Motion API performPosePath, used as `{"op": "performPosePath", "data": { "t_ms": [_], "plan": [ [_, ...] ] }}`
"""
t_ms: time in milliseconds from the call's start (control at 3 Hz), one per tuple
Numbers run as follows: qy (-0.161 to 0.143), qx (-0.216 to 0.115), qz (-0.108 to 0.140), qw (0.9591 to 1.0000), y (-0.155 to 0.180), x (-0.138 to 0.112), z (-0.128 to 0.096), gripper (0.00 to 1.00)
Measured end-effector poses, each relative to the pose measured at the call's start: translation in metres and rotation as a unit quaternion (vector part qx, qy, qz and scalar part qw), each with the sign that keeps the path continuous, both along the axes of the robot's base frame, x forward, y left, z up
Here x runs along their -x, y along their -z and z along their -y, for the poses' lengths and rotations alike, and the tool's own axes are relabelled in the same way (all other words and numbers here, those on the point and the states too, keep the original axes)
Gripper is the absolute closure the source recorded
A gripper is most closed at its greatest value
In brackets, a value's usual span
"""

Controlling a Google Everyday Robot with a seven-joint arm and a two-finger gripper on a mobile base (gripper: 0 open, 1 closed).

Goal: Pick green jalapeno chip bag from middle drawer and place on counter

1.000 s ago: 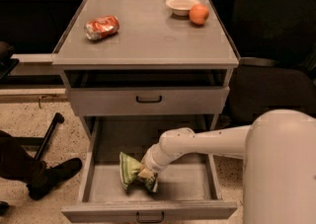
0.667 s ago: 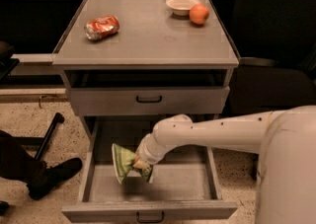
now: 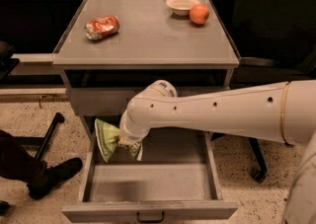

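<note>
Pointing left: bag (image 3: 107,139), gripper (image 3: 129,145) over drawer (image 3: 148,184)

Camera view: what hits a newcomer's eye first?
The big white arm reaches in from the right, its gripper holding the green jalapeno chip bag above the open middle drawer. Next, the counter: a crushed red can at left, a white bowl and an orange at back right.

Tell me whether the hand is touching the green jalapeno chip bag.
Touching. The camera view shows the hand, above the middle drawer, gripping the green jalapeno chip bag, which hangs from it clear of the drawer floor.
</note>
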State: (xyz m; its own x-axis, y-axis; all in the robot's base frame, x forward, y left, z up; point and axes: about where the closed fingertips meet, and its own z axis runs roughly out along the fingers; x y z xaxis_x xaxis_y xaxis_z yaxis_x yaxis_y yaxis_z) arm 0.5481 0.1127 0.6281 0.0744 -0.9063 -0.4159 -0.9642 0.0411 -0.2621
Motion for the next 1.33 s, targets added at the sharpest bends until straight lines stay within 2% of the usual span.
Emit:
{"op": "performPosePath", "data": {
  "t_ms": [333, 667, 1000, 1333],
  "plan": [
    [0.000, 0.000, 0.000, 1.0000, 0.000, 0.000, 0.000, 1.00],
    [0.002, -0.013, 0.016, 0.9998, -0.041, -0.006, 0.005, 1.00],
    [0.003, -0.029, 0.066, 0.9974, -0.130, -0.012, -0.006, 1.00],
    [0.015, -0.018, 0.139, 0.9900, -0.210, -0.025, -0.012, 1.00]
  ]
}}
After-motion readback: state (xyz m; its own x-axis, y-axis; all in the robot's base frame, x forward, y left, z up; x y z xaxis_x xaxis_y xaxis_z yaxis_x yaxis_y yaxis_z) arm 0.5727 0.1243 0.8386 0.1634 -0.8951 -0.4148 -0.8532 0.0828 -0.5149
